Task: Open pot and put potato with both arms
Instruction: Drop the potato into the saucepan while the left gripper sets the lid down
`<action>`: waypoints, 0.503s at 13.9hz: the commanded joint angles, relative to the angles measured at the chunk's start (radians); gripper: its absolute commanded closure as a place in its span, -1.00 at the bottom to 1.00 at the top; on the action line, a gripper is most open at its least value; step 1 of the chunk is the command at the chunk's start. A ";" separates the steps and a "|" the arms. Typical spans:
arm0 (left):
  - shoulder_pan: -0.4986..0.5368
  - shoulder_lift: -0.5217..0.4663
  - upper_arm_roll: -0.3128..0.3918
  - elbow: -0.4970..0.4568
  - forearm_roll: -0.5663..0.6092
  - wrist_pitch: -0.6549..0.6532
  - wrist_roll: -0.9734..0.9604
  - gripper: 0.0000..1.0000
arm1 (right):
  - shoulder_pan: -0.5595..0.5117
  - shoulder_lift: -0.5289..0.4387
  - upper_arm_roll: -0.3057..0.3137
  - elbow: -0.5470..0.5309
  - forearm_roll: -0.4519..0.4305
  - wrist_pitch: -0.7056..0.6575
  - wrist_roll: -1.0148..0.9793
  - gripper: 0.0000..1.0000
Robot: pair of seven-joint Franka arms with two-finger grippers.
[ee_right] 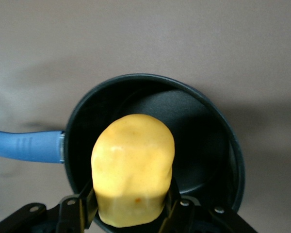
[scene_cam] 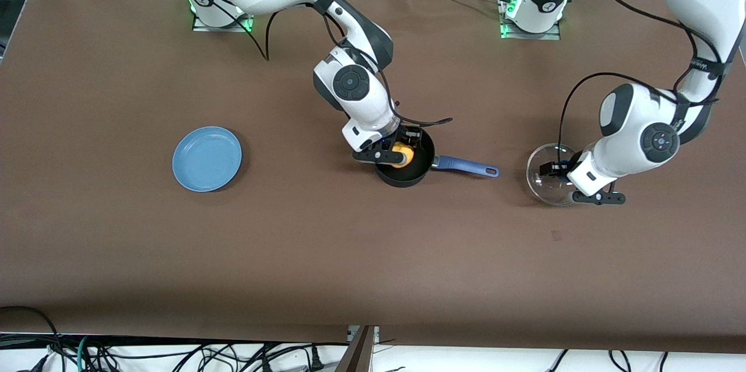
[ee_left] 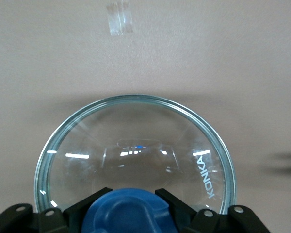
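Note:
The black pot point(scene_cam: 408, 171) with its long blue handle point(scene_cam: 466, 167) stands open at the table's middle. My right gripper point(scene_cam: 402, 153) is shut on the yellow potato point(scene_cam: 402, 155) and holds it over the pot's opening. In the right wrist view the potato point(ee_right: 133, 167) sits between the fingers above the pot point(ee_right: 208, 141). My left gripper point(scene_cam: 556, 171) is shut on the blue knob point(ee_left: 131, 213) of the clear glass lid point(scene_cam: 545, 176), which is low over the table toward the left arm's end. The lid's rim point(ee_left: 136, 99) shows in the left wrist view.
A flat light-blue plate point(scene_cam: 207, 158) lies toward the right arm's end of the table. A small patch of clear tape point(ee_left: 120, 18) lies on the brown table near the lid. Cables run along the table's edge nearest the front camera.

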 commanded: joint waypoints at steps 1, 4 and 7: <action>0.014 0.043 -0.011 -0.002 0.074 0.037 -0.016 1.00 | 0.010 0.035 -0.002 0.035 0.003 0.003 0.004 -0.11; 0.018 0.083 0.004 -0.002 0.099 0.070 -0.024 0.95 | 0.010 0.037 -0.002 0.035 0.006 0.003 0.013 -0.61; 0.018 0.082 0.006 0.003 0.099 0.070 -0.015 -0.45 | 0.010 0.023 -0.002 0.040 0.002 -0.009 0.001 -1.00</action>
